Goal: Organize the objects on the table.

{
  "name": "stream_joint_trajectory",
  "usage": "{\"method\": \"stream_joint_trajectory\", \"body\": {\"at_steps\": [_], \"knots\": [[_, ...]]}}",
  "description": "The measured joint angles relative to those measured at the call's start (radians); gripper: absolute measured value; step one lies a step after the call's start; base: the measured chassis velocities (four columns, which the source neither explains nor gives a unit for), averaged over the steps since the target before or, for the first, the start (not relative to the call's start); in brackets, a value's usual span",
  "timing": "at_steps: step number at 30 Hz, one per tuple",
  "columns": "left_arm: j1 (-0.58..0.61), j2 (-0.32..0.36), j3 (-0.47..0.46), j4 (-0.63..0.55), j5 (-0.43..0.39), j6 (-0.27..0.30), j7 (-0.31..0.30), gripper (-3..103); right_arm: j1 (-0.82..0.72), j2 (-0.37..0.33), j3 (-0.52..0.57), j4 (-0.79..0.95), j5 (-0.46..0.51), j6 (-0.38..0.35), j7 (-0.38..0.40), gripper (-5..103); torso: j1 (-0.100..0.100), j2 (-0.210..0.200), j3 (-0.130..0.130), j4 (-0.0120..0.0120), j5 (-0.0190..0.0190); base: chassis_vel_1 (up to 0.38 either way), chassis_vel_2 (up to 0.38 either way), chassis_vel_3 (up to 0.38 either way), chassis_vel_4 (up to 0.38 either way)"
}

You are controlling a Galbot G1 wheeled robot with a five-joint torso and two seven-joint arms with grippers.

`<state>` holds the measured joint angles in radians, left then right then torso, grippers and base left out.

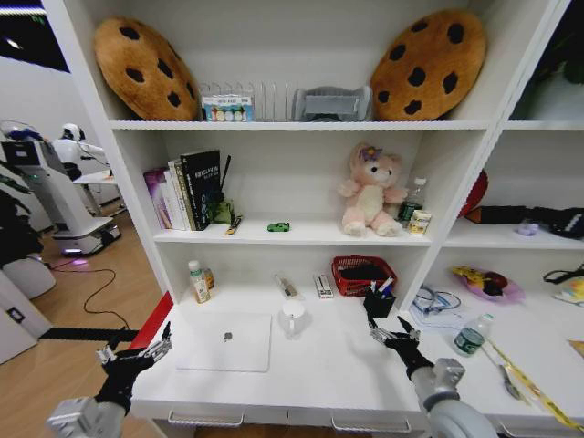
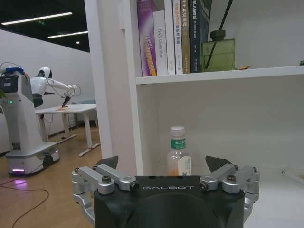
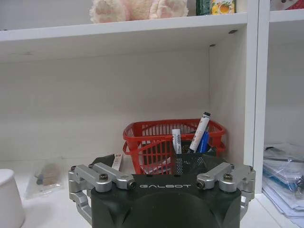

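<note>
Black and silver, the left claw (image 1: pixel 135 358) hovers off the front left corner of the long white table (image 1: pixel 319 370), fingers spread wide and empty. Across the way, the right claw (image 1: pixel 394 334) hangs over the table's right-hand part, jaws parted too, holding nothing.

Just beyond the left claw lies the closed silver laptop (image 1: pixel 224 341), flat, its long side running along the table's front edge. To the right of it stands a white cup (image 1: pixel 293 316), and at the back left a clear white-capped bottle (image 1: pixel 197 281) stands upright. The left wrist view catches that bottle (image 2: pixel 178 151) straight ahead, under a shelf of upright books (image 2: pixel 173 35).

Ahead of the right claw, a black mesh pen holder (image 1: pixel 378 301) carries pens leaning up and to the right; the right wrist view shows them (image 3: pixel 199 133) before a red plastic basket (image 3: pixel 152 137).

On the middle shelf, a tiny green toy car (image 1: pixel 278 226) sits side-on. Wood flooring and another robot (image 1: pixel 55 182) lie off to the left.
</note>
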<state>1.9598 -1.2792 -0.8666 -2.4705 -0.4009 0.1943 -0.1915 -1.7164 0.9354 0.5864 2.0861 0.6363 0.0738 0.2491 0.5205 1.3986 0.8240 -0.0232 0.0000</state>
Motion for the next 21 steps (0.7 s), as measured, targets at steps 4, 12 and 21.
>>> {"method": "stream_joint_trajectory", "body": {"at_steps": [4,12,21], "knots": [[0.000,0.000,0.000,0.000,0.000,0.000,0.000,100,0.016,-0.007,-0.004,0.010,0.022,0.021,-0.037,100,0.000,0.000,0.000,0.0002,0.0000,0.000,0.000,0.000,0.000],[0.000,0.000,0.000,0.000,0.000,0.000,0.000,100,0.026,-0.012,-0.009,0.000,0.060,0.045,-0.077,100,0.000,0.000,0.000,0.0000,-0.0003,-0.028,-0.018,0.026,0.033],[0.000,0.000,0.000,0.000,0.000,0.000,0.000,100,0.027,-0.007,-0.009,-0.017,0.052,0.056,-0.084,100,0.000,0.000,0.000,0.0000,-0.0001,-0.190,-0.175,0.175,0.176]]}}
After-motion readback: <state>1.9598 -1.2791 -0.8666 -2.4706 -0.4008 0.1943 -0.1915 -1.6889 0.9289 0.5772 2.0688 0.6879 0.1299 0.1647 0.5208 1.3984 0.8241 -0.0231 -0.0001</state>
